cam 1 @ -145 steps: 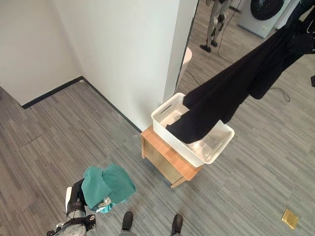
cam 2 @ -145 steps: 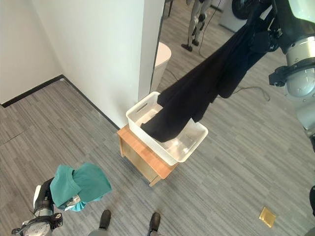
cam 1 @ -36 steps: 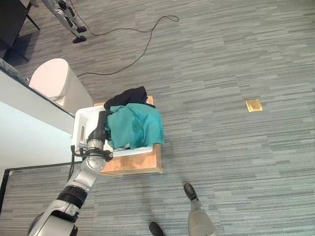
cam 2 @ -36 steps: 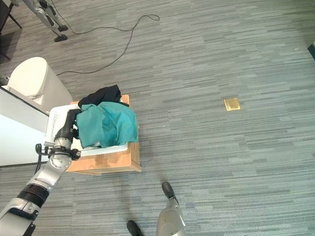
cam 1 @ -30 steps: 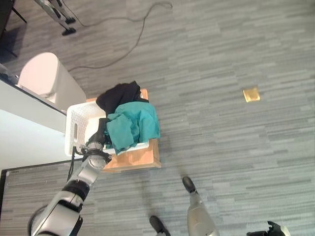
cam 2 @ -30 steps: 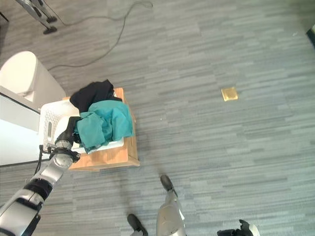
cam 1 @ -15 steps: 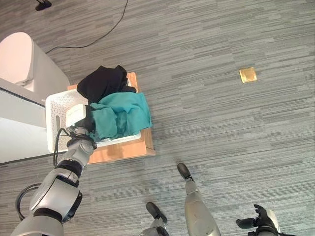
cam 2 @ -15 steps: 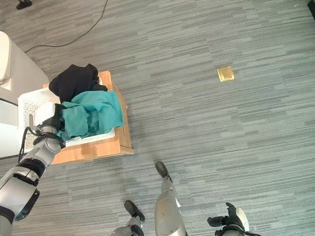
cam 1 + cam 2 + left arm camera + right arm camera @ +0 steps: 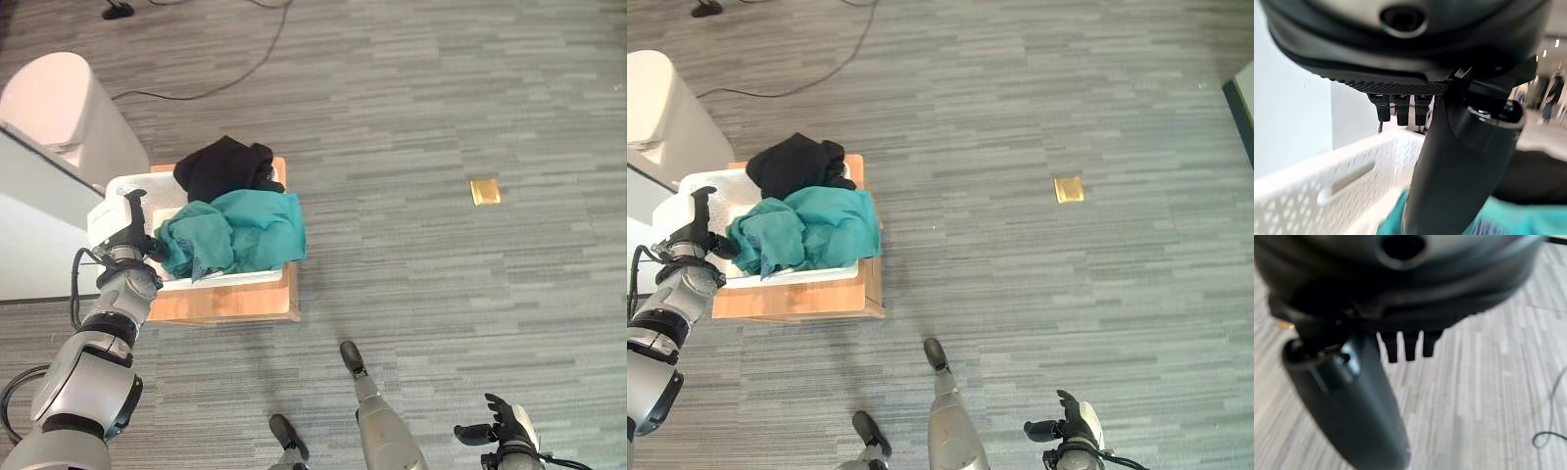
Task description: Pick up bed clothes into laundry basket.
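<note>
1. A pale bin stands by the wall, just beside the stand.
2. A wooden stand carries the white basket.
3. A teal cloth and a black cloth lie heaped in the basket.
4. The left hand sits at the basket's rim beside the teal cloth, fingers straight, apparently gripping nothing.
5. The right hand hangs low, fingers spread, empty.
6. A brass plate lies on the floor.

basket heaped full | bin beside | floor open
</note>
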You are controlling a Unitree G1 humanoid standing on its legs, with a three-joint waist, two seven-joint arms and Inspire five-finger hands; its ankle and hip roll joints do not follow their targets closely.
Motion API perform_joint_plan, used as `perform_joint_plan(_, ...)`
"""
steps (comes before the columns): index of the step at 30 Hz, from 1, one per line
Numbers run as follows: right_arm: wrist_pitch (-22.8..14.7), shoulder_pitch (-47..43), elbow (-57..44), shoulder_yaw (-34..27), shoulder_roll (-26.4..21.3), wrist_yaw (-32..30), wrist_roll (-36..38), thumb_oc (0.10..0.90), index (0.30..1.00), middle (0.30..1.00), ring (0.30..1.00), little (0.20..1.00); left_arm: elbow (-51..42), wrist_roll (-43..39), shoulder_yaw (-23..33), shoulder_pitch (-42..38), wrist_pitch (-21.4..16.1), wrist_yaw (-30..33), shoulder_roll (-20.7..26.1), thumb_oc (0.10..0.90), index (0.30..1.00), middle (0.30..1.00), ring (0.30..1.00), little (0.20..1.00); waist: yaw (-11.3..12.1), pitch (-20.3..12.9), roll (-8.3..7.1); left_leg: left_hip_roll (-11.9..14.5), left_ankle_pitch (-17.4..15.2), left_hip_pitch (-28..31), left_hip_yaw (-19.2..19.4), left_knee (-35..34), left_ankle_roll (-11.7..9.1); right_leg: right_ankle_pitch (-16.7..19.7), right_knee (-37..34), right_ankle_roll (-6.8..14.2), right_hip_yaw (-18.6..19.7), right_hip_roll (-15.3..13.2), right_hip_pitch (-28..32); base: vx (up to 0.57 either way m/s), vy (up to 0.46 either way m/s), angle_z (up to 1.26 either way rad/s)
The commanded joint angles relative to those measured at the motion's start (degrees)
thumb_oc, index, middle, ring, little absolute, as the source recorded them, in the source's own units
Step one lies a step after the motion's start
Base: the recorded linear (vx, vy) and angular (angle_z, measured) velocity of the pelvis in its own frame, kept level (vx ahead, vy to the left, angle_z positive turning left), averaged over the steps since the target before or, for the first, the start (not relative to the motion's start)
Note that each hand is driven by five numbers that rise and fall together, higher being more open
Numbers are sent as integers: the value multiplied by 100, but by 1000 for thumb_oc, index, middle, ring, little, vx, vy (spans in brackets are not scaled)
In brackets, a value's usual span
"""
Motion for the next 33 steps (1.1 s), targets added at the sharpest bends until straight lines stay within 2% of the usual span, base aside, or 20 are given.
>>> perform_joint_plan(1, -2, 733, -75, 73, -73, -40, 73, 800, 900, 900, 900, 900, -414, -167, 473, -256, -218, 848, 614, 800, 900, 900, 900, 900, -28, -680, -55, 491, 57, 41, -170, 10, -328, -754, 78, 565, -352, -415, 354, 33, -36, 8)
perform_joint_plan(3, -53, 933, -1521, -5, -269, -144, -306, 800, 900, 900, 900, 900, -2369, -340, 1289, 538, -508, 1310, 651, 800, 900, 900, 900, 900, 36, -768, -102, 497, 35, 186, -206, 10, -327, -824, 65, 540, -354, -388, 557, 48, -51, 12)
perform_joint_plan(6, -223, 1446, -3767, -590, -454, -206, -747, 800, 900, 900, 900, 900, -4769, -425, 2652, 2412, -1038, 1606, -2, 800, 900, 900, 900, 900, 245, -910, -198, 499, -28, 400, -259, 10, -316, -972, 61, 514, -358, -364, 816, 76, -41, 7)
perform_joint_plan(9, -205, 1436, -4434, -841, -622, -244, -1107, 800, 900, 900, 900, 900, -5740, -387, 3091, 3315, -1253, 1414, -565, 800, 900, 900, 900, 900, 365, -1082, -209, 527, -8, 494, -280, 10, -299, -1024, 49, 469, -387, -335, 946, 35, -80, 9)
perform_joint_plan(10, -327, 1413, -4886, -914, -526, -366, -1678, 800, 900, 900, 900, 900, -6441, -974, 3412, 4100, -1860, 1194, -970, 800, 900, 900, 900, 900, 524, -1230, -212, 557, -30, 629, -306, 22, -272, -1145, 69, 428, -430, -286, 1123, 37, -119, 27)
perform_joint_plan(11, -379, 1331, -5348, -907, -598, -348, -1776, 800, 900, 900, 900, 900, -6762, -1269, 3554, 4427, -2069, 1029, -1107, 800, 900, 900, 900, 900, 588, -1292, -199, 585, 36, 660, -340, 21, -281, -1147, 63, 384, -468, -248, 1182, 33, -179, 23)
perform_joint_plan(14, -576, 969, -6183, -895, -657, -366, -1756, 800, 900, 900, 900, 900, -6981, -1626, 3810, 5059, -2333, 842, -1307, 800, 900, 900, 900, 900, 817, -1359, -211, 655, 123, 669, -460, 51, -278, -1256, 61, 289, -542, -150, 1314, -26, -91, 11)
perform_joint_plan(16, -802, 433, -6579, -691, -638, -477, -1767, 800, 900, 900, 900, 900, -6875, -1588, 3981, 5445, -2318, 869, -1453, 800, 900, 900, 900, 900, 1198, -1297, -271, 657, 434, 474, -786, 98, -283, -1309, 46, 204, -620, -36, 1331, -133, -103, 18)
perform_joint_plan(17, -806, 417, -6570, -685, -635, -481, -1767, 800, 900, 900, 900, 900, -6886, -1581, 3989, 5445, -2311, 873, -1456, 800, 900, 900, 900, 900, 1172, -1293, -275, 656, 446, 457, -812, 99, -286, -1312, 48, 199, -641, -39, 1328, -324, -145, 29)
perform_joint_plan(18, -968, 203, -6886, -646, -567, -516, -1675, 800, 900, 900, 900, 900, -6800, -1591, 4006, 5605, -2248, 868, -1624, 800, 900, 900, 900, 900, 1305, -1194, -411, 622, 281, 288, -620, 345, -185, -1366, 81, 146, -962, -113, 1304, -249, -90, 39)
perform_joint_plan(19, -972, 192, -6880, -643, -567, -518, -1674, 800, 900, 900, 900, 900, -6806, -1592, 4014, 5604, -2246, 866, -1625, 800, 900, 900, 900, 900, 1294, -1195, -416, 619, 300, 246, -633, 369, -179, -1331, 71, 141, -970, -118, 1284, -503, -214, 88)
perform_joint_plan(20, -1059, 19, -7131, -493, -516, -524, -1615, 800, 900, 900, 900, 900, -6678, -1821, 3954, 5803, -2228, 752, -1845, 800, 900, 900, 900, 900, 1366, -1134, -525, 608, -43, 306, -120, 949, -87, -1315, 117, 59, -1388, -226, 1247, -431, -228, 133)
perform_joint_plan(21, -1071, -124, -7244, -402, -533, -528, -1628, 800, 900, 900, 900, 900, -6625, -2054, 3905, 5838, -2235, 625, -1941, 800, 900, 900, 900, 900, 1394, -1086, -588, 574, -229, 305, 13, 1463, -60, -1267, 127, -29, -1655, -272, 1237, -486, -307, 158)
perform_joint_plan(23, -1054, -278, -7323, -299, -531, -513, -1648, 800, 900, 900, 900, 900, -6528, -2276, 3795, 5838, -2226, 510, -2007, 800, 900, 900, 900, 900, 1425, -1067, -636, 536, -401, 344, 64, 1852, -67, -1251, 139, -93, -1901, -320, 1227, -263, -215, 151)
perform_joint_plan(24, -1029, -533, -7448, -177, -547, -420, -1611, 800, 900, 900, 900, 900, -6307, -2915, 3536, 5881, -2225, 104, -2152, 800, 900, 900, 900, 900, 1440, -1109, -724, 581, -615, 611, 253, 2635, -156, -1203, 155, -214, -2511, -419, 1205, -209, -171, 138)
perform_joint_plan(27, -924, -755, -7521, -80, -565, -314, -1545, 800, 900, 900, 900, 900, -6118, -3753, 3307, 5884, -2154, -413, -2178, 800, 900, 900, 900, 900, 1310, -1186, -685, 830, -880, 949, 176, 3173, -314, -1265, 132, -277, -3062, -404, 1272, -193, -125, 122)
perform_joint_plan(29, -748, -871, -7524, -49, -500, -121, -1358, 800, 900, 900, 900, 900, -6144, -4433, 3110, 6108, -2020, -855, -2202, 800, 900, 900, 900, 900, 1135, -1215, -678, 1328, -673, 1463, 543, 2772, -458, -1214, 324, -336, -3755, -651, 1092, -456, 127, 229)
perform_joint_plan(31, -688, -885, -7521, 0, -431, -47, -1239, 800, 900, 900, 900, 900, -6218, -4461, 3034, 6176, -1904, -1015, -2179, 800, 900, 900, 900, 900, 1102, -1225, -669, 1280, -845, 1582, 592, 2451, -438, -1214, 459, -309, -3960, -737, 1003, -404, 212, 166)
perform_joint_plan(32, -649, -912, -7483, -10, -436, 55, -1220, 800, 900, 900, 900, 900, -6285, -4309, 3055, 6188, -1763, -1102, -2061, 800, 900, 900, 900, 900, 1086, -1249, -667, 1046, -1286, 1662, 713, 1615, -339, -976, 587, -72, -4177, -1048, 839, -386, 289, 173)
perform_joint_plan(33, -652, -922, -7472, -11, -433, 57, -1220, 800, 900, 900, 900, 900, -6291, -4303, 3056, 6188, -1759, -1102, -2061, 800, 900, 900, 900, 900, 1073, -1260, -675, 995, -1277, 1683, 713, 1537, -302, -946, 597, -36, -4187, -1091, 831, -513, 393, 213)
